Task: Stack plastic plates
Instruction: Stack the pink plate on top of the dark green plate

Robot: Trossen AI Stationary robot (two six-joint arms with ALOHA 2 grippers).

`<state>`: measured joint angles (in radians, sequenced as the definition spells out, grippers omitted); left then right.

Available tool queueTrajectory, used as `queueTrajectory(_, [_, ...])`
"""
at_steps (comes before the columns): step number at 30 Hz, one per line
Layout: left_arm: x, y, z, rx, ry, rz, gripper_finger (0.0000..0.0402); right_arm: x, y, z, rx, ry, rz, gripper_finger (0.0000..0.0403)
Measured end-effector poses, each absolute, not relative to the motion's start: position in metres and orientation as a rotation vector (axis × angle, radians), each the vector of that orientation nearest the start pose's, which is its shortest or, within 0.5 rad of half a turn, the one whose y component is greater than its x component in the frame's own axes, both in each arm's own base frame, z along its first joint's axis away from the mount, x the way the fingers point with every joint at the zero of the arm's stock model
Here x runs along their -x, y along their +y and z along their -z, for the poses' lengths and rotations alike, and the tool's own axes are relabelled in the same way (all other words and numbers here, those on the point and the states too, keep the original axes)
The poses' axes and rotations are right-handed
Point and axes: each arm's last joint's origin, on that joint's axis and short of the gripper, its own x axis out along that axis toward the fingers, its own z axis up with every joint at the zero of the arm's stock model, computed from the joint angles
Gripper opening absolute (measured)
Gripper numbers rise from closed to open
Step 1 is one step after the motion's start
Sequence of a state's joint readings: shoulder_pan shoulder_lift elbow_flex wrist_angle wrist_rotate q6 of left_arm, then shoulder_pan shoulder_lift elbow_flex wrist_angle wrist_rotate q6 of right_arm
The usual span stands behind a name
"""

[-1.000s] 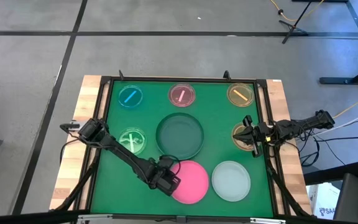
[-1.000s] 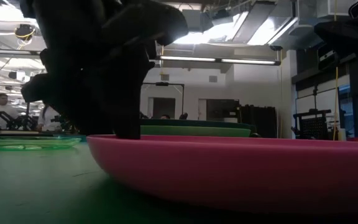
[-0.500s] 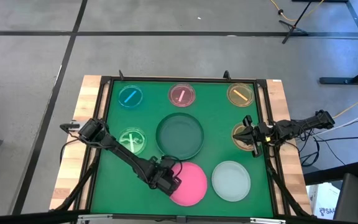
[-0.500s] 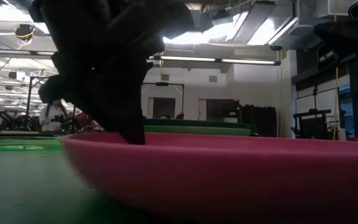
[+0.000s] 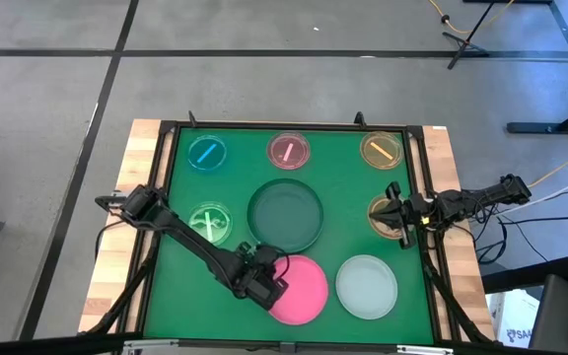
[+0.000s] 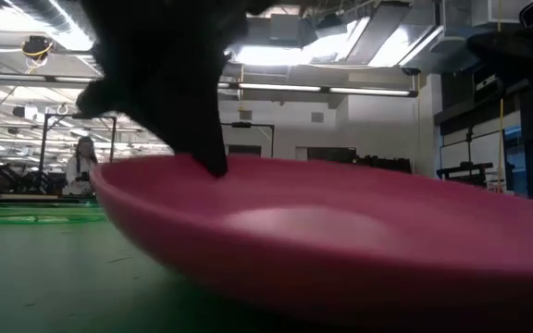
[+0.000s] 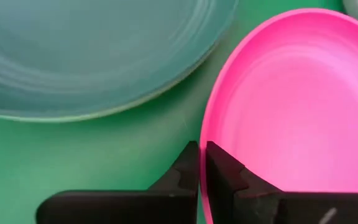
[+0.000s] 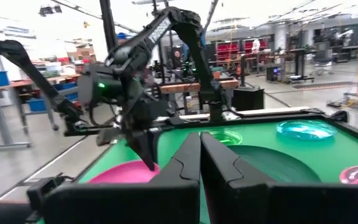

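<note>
The large pink plate lies near the table's front edge, with my left gripper shut on its left rim. Behind it, the dark green plate sits on a lighter green one. A pale white plate lies to the pink plate's right. Small translucent plates lie around them: blue, pink, amber, green. My right gripper is shut over a brown one at the right edge. My left gripper pinches the pink plate's left rim between its two fingers, one finger inside the plate and one outside. The fingers slant down from the table's far left. The held side is raised and the plate is tilted, its inside facing the near edge. My right gripper stands over the brown plate; whether it touches it, I cannot tell.
A black frame borders the green mat on the wooden table. Bare mat lies near the front left. A person stands in the room beyond the table.
My left gripper has shut on the pink plate's left rim and gone up a little. The plate's held side has lifted off the mat and the plate has tipped, showing its inside toward the near edge.
</note>
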<state>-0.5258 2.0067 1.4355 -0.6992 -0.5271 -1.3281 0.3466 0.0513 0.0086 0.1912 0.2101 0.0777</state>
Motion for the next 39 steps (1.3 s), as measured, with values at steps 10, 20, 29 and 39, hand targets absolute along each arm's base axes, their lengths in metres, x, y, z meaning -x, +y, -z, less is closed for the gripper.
queueTrajectory(10, [-0.337,-0.174,-0.242,0.509,0.683,-0.605,0.0004,-0.095,0.027,-0.179,-0.144,-0.12,-0.1,0.0])
queueTrajectory(20, [-0.325,-0.14,-0.294,0.431,0.496,-0.658,0.0003,-0.091,0.024,-0.197,-0.201,-0.304,-0.07,0.0])
queueTrajectory(29, [-0.341,-0.092,-0.297,0.395,0.547,-0.712,0.0003,-0.092,0.022,-0.196,-0.21,-0.293,0.015,0.0072])
queueTrajectory(39, [-0.35,-0.045,-0.291,0.384,0.631,-0.754,0.0003,-0.092,0.024,-0.194,-0.188,-0.272,-0.038,0.0171])
